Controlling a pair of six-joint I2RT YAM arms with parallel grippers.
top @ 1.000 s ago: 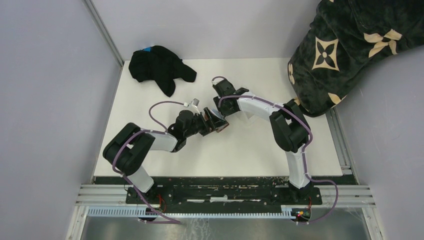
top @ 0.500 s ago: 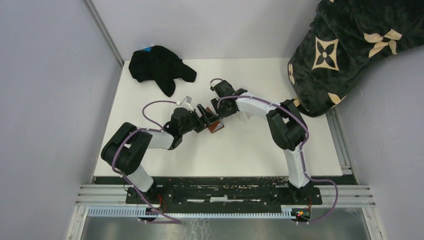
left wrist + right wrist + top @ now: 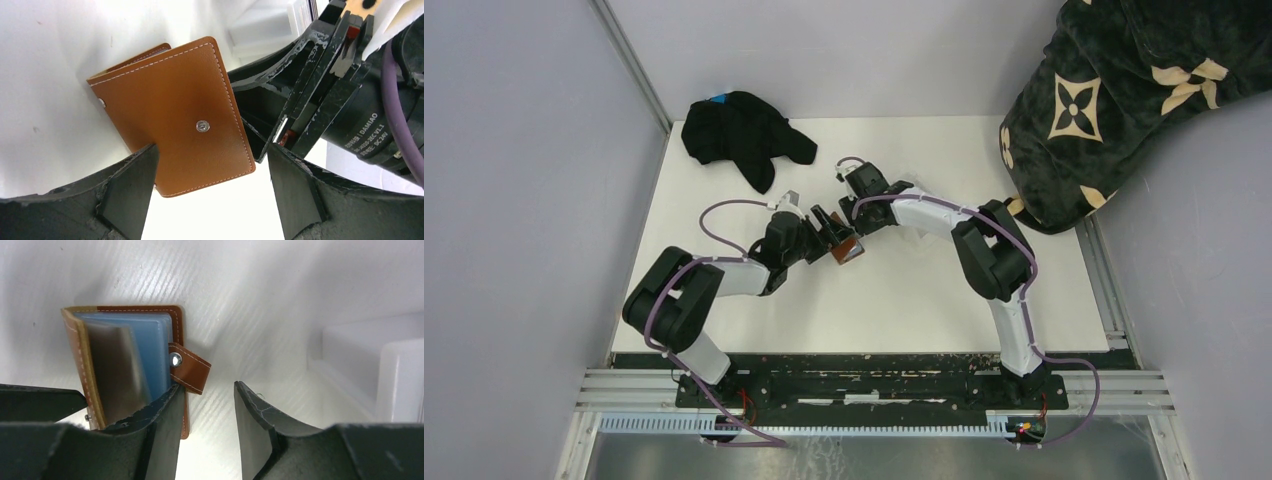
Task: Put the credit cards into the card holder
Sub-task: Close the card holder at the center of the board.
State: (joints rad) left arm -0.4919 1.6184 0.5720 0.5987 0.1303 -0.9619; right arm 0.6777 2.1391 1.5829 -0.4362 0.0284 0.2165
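Note:
The brown leather card holder (image 3: 847, 251) stands partly open on the white table between both grippers. In the left wrist view its outer cover (image 3: 175, 115) with a snap stud faces me. My left gripper (image 3: 210, 170) is open wide around its lower edge without clamping it. From the right wrist I see its inside: light blue leaves (image 3: 150, 347) and the snap tab (image 3: 190, 371). I cannot tell whether those leaves are credit cards. My right gripper (image 3: 207, 390) is open and empty, with its left finger (image 3: 162, 425) against the holder's inner edge. No loose credit cards are in view.
A clear plastic tray (image 3: 370, 365) lies just right of the right gripper. A black cloth (image 3: 739, 130) sits at the table's far left. A dark patterned blanket (image 3: 1104, 90) hangs over the far right corner.
Both grippers and the card holder have shifted a little to the left. The right gripper's jaws have narrowed slightly.

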